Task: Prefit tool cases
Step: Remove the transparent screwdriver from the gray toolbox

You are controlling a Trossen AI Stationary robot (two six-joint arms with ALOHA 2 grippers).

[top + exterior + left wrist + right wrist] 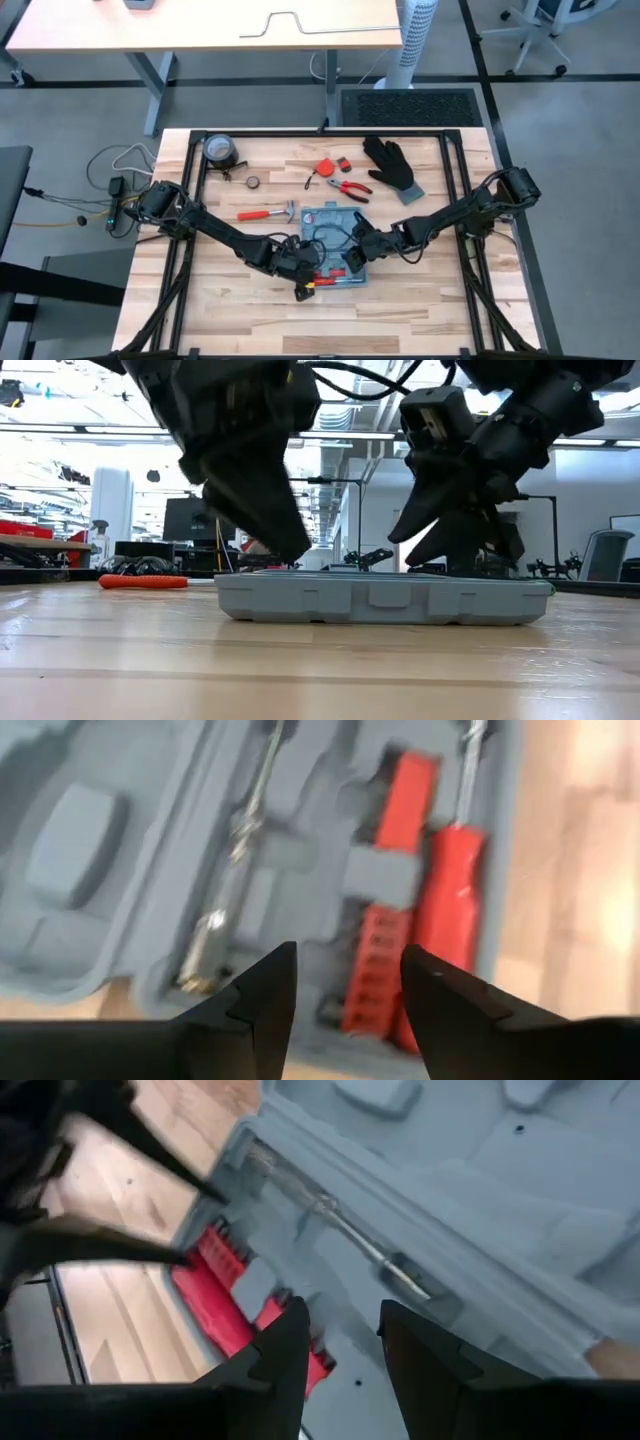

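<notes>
The light-blue tool case [322,225] lies open and flat in the middle of the table [420,300], its moulded tray [90,850] facing up. In its slots lie a red-handled screwdriver [455,870], a red bit holder [375,960] and a metal tool [240,840]. My left gripper [308,280] hovers open over the case's near end, fingers pointing down at the red tools. My right gripper [352,258] hovers open over the case's near right part [520,1170], close to the left one. In the low view both grippers [290,545] [440,550] reach down to the case's top edge [385,600].
Behind the case lie a red-handled hammer [265,212], red pliers [350,188], a red tape measure [327,168], a black glove [392,165], a tape roll [220,150] and a small ring [252,183]. Bare wood stretches along the near edge.
</notes>
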